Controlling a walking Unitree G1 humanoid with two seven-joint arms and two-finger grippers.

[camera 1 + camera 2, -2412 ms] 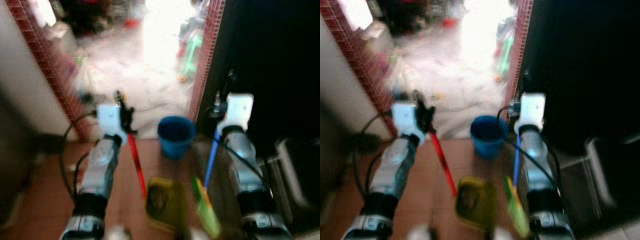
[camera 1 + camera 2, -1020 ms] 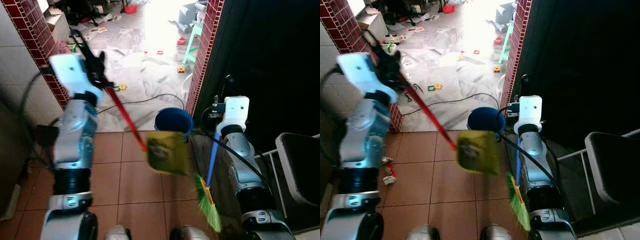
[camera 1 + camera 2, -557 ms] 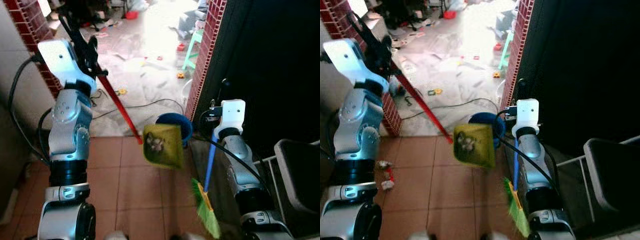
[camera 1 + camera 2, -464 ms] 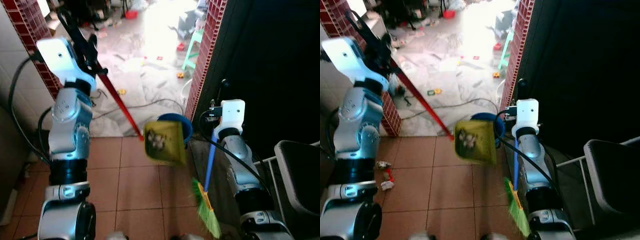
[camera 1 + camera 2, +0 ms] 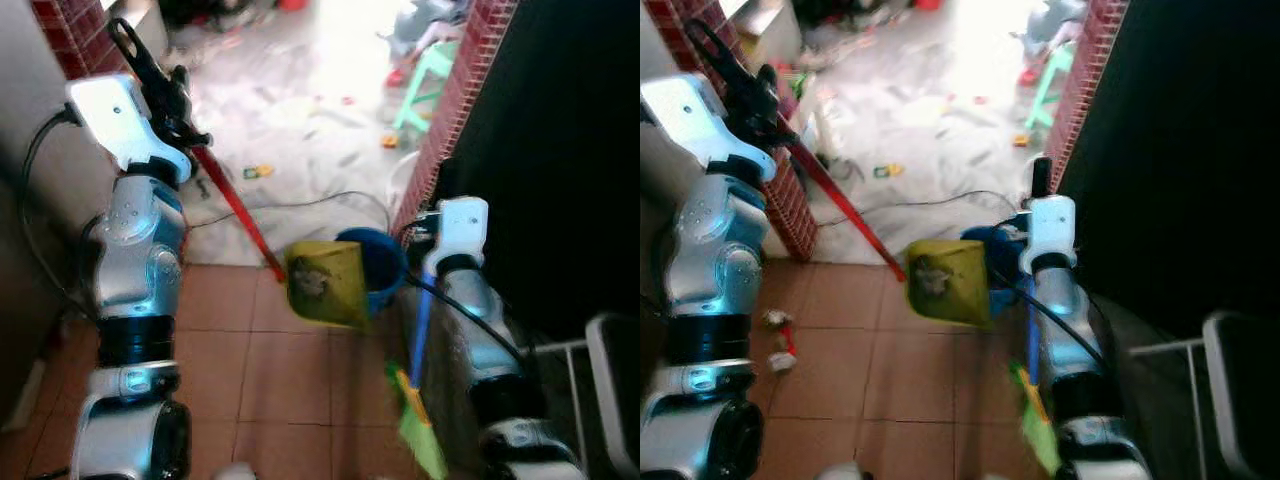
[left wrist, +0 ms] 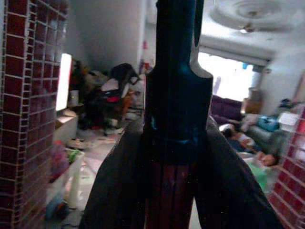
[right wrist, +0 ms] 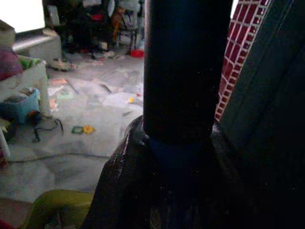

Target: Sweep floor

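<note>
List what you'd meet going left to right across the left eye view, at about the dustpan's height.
Left arm → red dustpan handle → yellow-green dustpan → blue bucket → blue broom handle → right arm

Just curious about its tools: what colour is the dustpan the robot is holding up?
The dustpan is yellow-green, on a red handle. The left eye view shows it best.

Dustpan [image 5: 325, 283] raised over bucket [image 5: 378, 268] — tilted.

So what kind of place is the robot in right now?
Probably a lived-in home: a terracotta tiled floor leading into a toy-strewn room with a small green stool, red brick pillars and a blue bucket.
</note>
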